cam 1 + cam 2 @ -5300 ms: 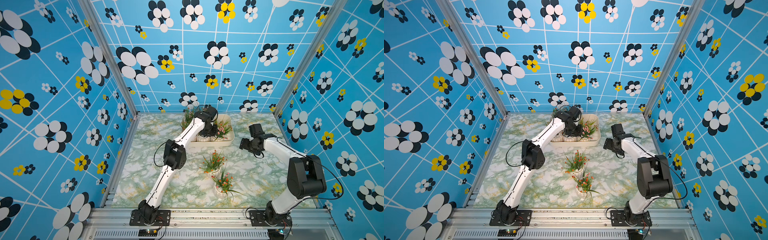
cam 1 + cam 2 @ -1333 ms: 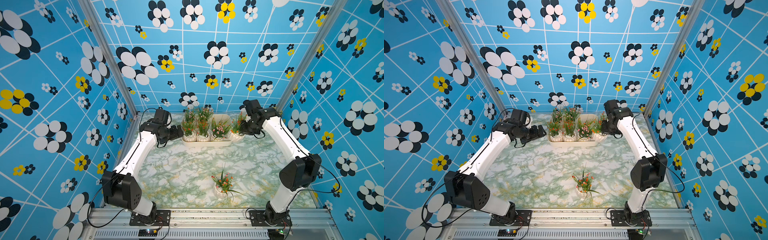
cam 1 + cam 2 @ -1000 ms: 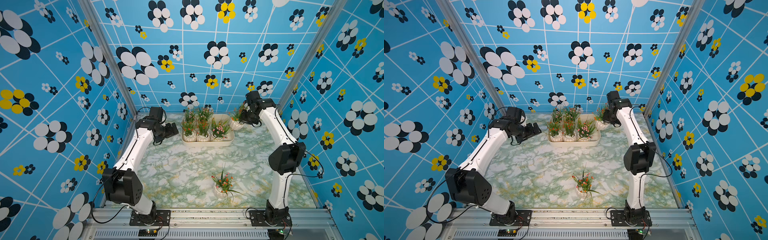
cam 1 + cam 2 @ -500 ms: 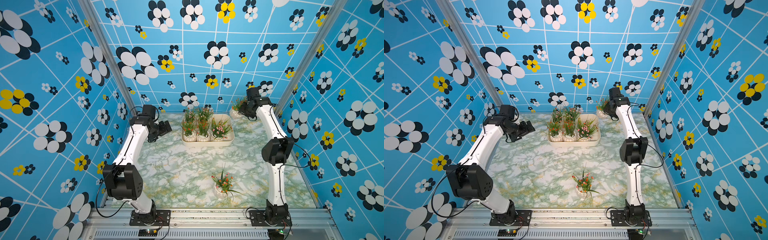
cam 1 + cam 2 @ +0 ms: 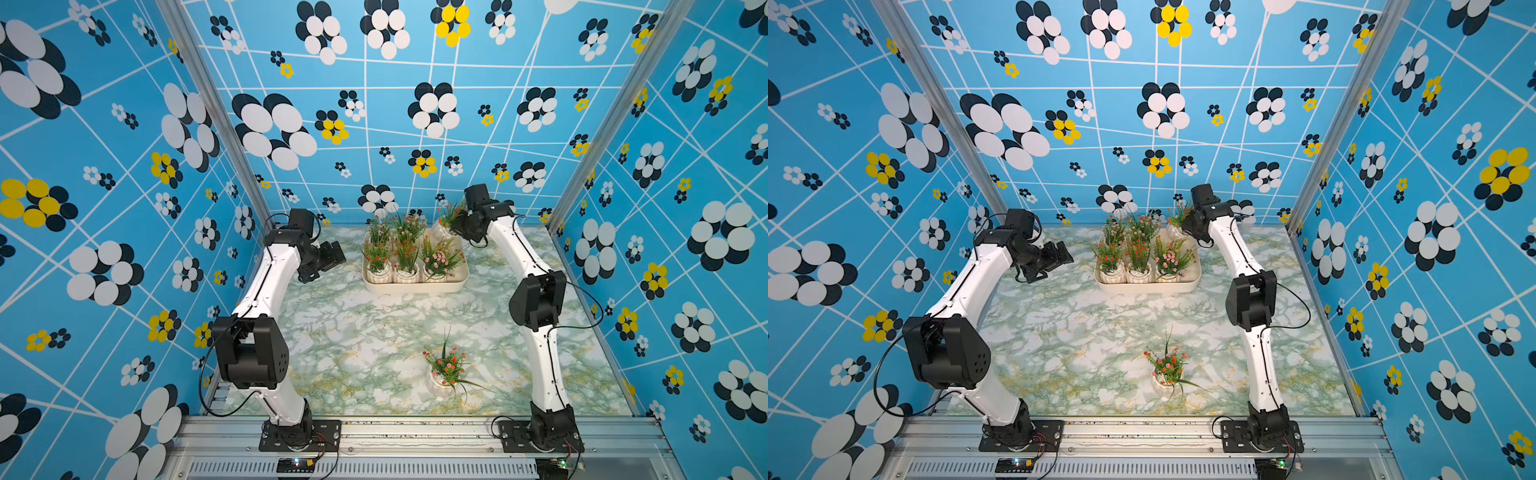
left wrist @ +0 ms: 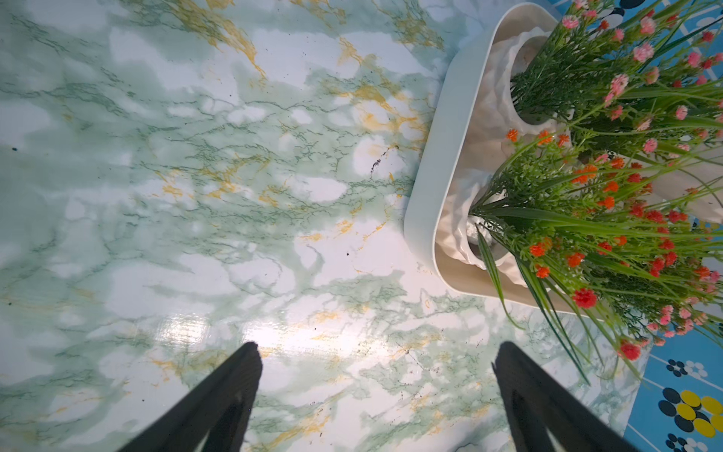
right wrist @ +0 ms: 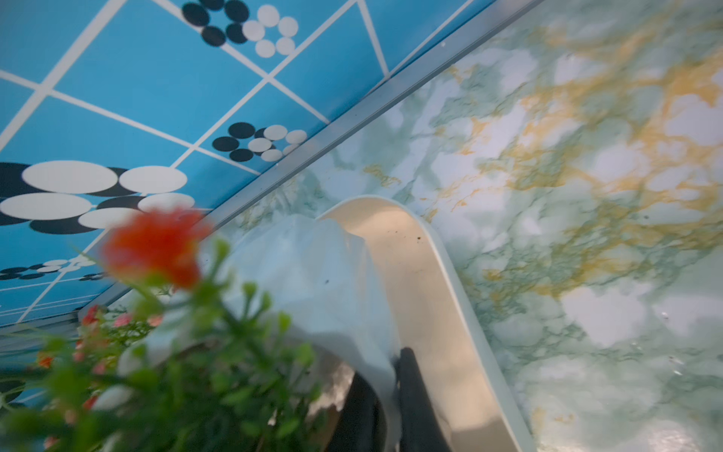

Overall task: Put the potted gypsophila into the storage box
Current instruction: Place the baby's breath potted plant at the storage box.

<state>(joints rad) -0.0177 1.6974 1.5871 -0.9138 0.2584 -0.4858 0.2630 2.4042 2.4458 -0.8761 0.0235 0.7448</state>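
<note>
1 potted gypsophila (image 5: 446, 372) stands alone near, left gripper (image 5: 334, 254) hangs wide open left of the storage box (image 5: 415, 287) with 5 pots (image 5: 407, 272) inside, and the right gripper (image 5: 459, 224) pinches a 6th pot (image 7: 313, 274) by its rim at the box's far right corner

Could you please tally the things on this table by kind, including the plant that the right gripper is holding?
Storage box: 1
Potted gypsophila: 7 (5 standing in it, 1 in the right gripper, 1 on the table)
Total: 8
</note>
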